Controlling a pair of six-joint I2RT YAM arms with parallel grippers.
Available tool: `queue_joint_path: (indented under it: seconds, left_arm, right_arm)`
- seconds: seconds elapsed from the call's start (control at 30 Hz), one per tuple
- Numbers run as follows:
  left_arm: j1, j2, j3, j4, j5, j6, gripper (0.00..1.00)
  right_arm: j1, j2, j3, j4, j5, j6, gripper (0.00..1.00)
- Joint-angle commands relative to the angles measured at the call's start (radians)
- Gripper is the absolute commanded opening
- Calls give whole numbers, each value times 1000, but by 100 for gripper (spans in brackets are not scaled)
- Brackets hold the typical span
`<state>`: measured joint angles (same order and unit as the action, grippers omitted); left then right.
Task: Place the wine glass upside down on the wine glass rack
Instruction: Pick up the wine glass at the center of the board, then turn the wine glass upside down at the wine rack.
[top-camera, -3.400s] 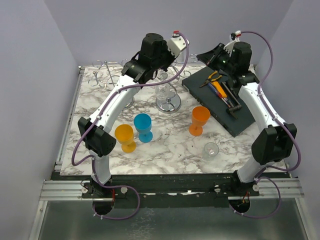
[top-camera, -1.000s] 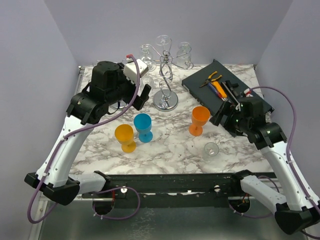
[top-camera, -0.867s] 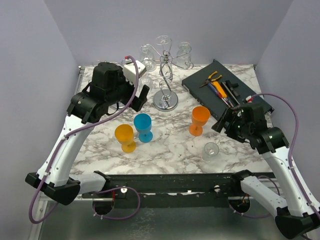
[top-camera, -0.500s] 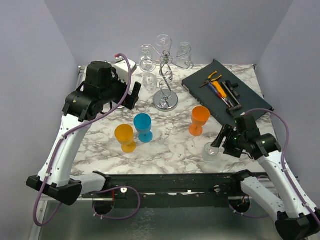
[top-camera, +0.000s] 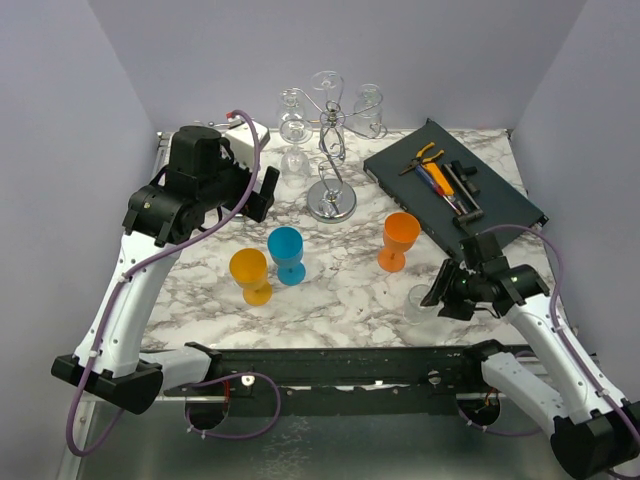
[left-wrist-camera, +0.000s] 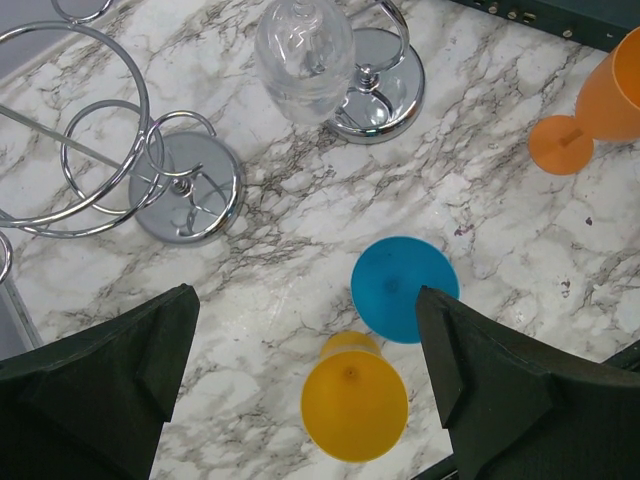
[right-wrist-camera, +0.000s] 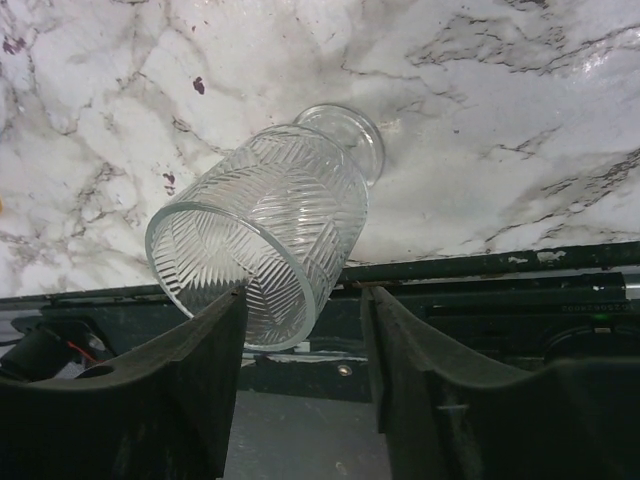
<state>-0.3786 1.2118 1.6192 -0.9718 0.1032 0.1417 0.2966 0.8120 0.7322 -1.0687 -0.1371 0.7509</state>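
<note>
At the left, the left gripper (left-wrist-camera: 307, 292) is poised above the white marbled table (top-camera: 345, 290), its black fingers (left-wrist-camera: 120, 370) spread to their widest and nothing between them. Below it, at the far left, a chrome wire stand with rings (left-wrist-camera: 185, 190) is seen in the left wrist view; in the top view it is hidden by the arm. Towards the front of the table a yellow plastic goblet (top-camera: 249, 272) stands upright, with a blue plastic goblet (top-camera: 287, 250) just beside it on the right. Further back, at the middle, the chrome wine glass rack (top-camera: 332, 203) stands on its round base, with several clear glasses (top-camera: 327, 86) hung on its arms. To the right of that, an orange plastic goblet (top-camera: 399, 238) is seen upright. The clear cut-pattern wine glass (right-wrist-camera: 270, 220) is found right of the orange goblet at the near edge of the table. It stands on its foot with its mouth up, well apart from the rack. The right gripper (right-wrist-camera: 303, 300) is set low at it, jaws partly parted, one over the open mouth and the other outside the bowl. One finger lies at the rim, though contact cannot be told, and a narrow gap shows at the other. Behind, at the far right, a dark rectangular tray (top-camera: 500, 195) bearing hand tools (top-camera: 437, 178) is laid aslant.
</note>
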Motion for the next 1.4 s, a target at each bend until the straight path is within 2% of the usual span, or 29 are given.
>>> queue_joint_path:
  seconds: [0.0, 0.37, 0.53, 0.77, 1.0, 1.17, 1.37]
  left_arm:
    - [6, -3, 28, -11, -28, -13, 99]
    - [6, 2, 49, -16, -22, 6, 99]
    - [6, 4, 62, -15, -14, 16, 99]
    - [6, -8, 76, -3, 69, 14, 96]
    - [6, -66, -1, 62, 257, -5, 92]
    - [6, -37, 16, 53, 434, -33, 91]
    - [-7, 31, 27, 60, 485, -77, 89]
  right_arm:
    - [6, 22, -8, 20, -8, -9, 51]
    - [5, 120, -15, 103, 2, -3, 24]
    - [6, 117, 35, 98, -20, -27, 1]
    - [5, 129, 220, 77, -196, -108, 0]
    - [6, 193, 503, 129, -331, -138, 0]
    - [6, 277, 631, 301, -363, -105, 0]
    - [41, 362, 642, 586, -407, -9, 0]
